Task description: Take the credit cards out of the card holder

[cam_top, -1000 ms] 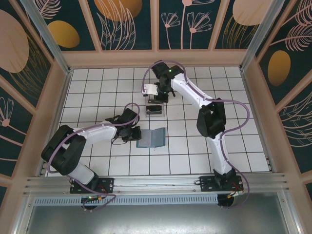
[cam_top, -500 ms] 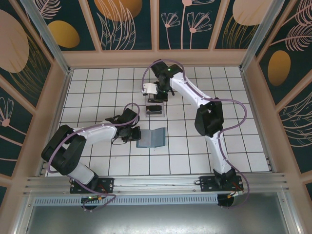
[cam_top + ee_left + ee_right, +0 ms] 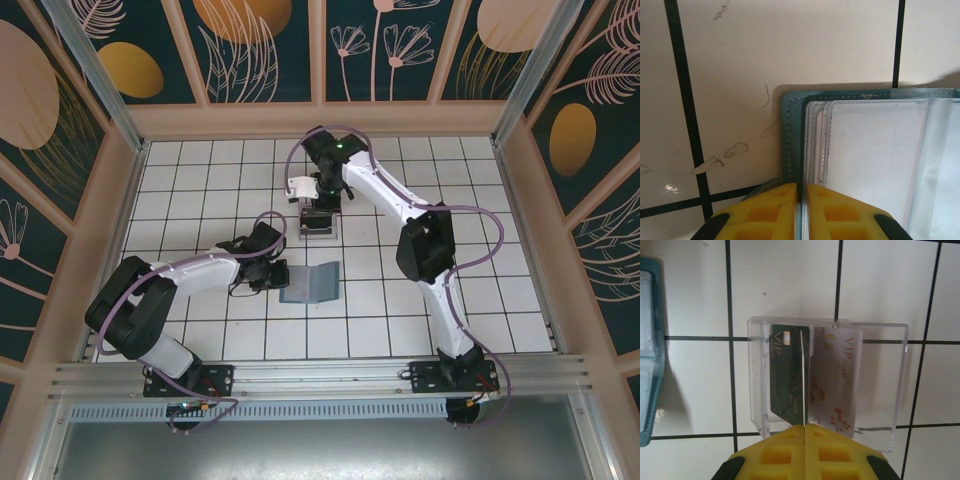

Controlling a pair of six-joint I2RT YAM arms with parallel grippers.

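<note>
The slate-blue card holder point(image 3: 311, 282) lies open on the tiles. My left gripper point(image 3: 801, 186) is shut on its left edge, where the clear sleeves point(image 3: 870, 150) meet the stitched cover point(image 3: 790, 145). At the far side my right gripper point(image 3: 804, 426) is shut on a thin credit card point(image 3: 803, 375), seen edge-on, hanging over the clear plastic tray point(image 3: 882, 385). In the tray lie a dark card point(image 3: 785, 375) and a white card with red flowers point(image 3: 837, 390). From above, the right gripper point(image 3: 318, 207) hovers just beyond the tray point(image 3: 317, 227).
Wooden walls with painted panels point(image 3: 320, 60) enclose the white tiled table point(image 3: 180, 190). The card holder's edge point(image 3: 650, 355) shows left of the tray in the right wrist view. Open tiles stretch to the right of the card holder point(image 3: 480, 290).
The right arm's wrist has shifted a little to the left above the tray, card still gripped. The left arm and the card holder have stayed where they were.
</note>
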